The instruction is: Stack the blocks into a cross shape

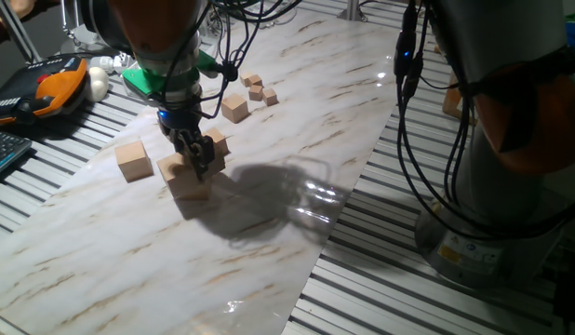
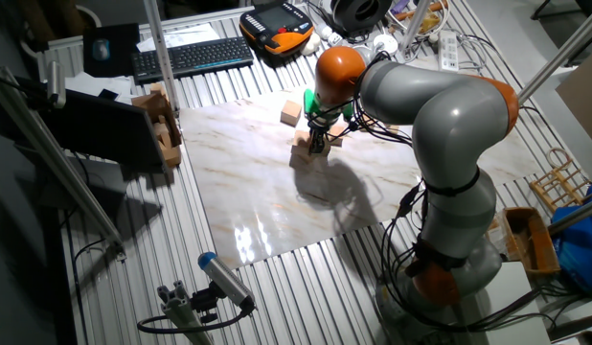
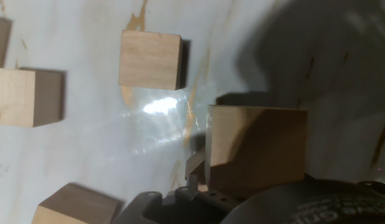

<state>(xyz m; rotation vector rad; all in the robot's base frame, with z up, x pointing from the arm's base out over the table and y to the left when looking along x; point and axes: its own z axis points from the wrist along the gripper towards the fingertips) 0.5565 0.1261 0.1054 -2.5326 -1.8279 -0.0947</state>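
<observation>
Plain tan wooden blocks (image 3: 150,60), smooth unpainted faces.

My gripper (image 1: 196,160) sits left of centre, fingers down over a large tan block (image 1: 187,177) on the marble board (image 1: 269,186). I cannot tell whether they grip it. Another large block (image 1: 133,159) lies to its left. 3 tiny cubes (image 1: 260,87) sit higher up.
</observation>
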